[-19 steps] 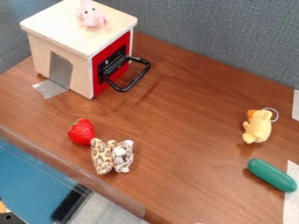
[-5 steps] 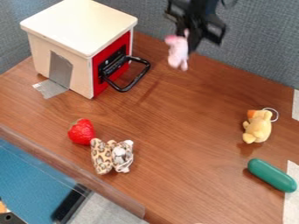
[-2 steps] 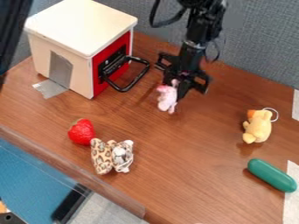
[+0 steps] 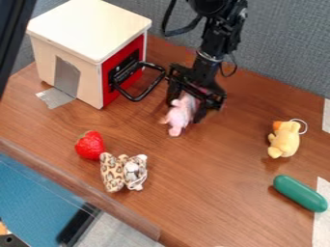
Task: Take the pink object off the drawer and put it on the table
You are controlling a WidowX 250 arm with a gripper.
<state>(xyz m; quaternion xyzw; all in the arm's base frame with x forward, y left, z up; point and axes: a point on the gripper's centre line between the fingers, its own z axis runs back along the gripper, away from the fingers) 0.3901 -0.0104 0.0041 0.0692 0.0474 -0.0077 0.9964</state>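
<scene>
The pink toy (image 4: 178,117) was at the wooden table (image 4: 226,198), out from the front of the white box (image 4: 84,24). It leaned to one side, with its legs pointing down toward the bottom left. I can't tell if it touched the wood. The black gripper (image 4: 184,111) was right over it, with its two fingers spread wide, one on each side of the toy. The grip was open, and the pink toy was in the gap. The black arm (image 4: 222,38) came down from the top edge.

The white box sat at the upper left. It had a red front (image 4: 109,89) and a big black handle (image 4: 150,90) that stuck out. Some gray tape (image 4: 57,97) was stuck on the table by its side.

Lower down, a red strawberry (image 4: 90,145) sat just beside a spotted toy (image 4: 113,174). Over on the right was a yellow toy (image 4: 283,141) with an orange bit and a thin ring (image 4: 305,126). Below it lay a green toy (image 4: 300,193), long and round at both ends, near a white strip (image 4: 322,222) at the right edge. Behind the table stood a gray-blue wall (image 4: 283,53).
</scene>
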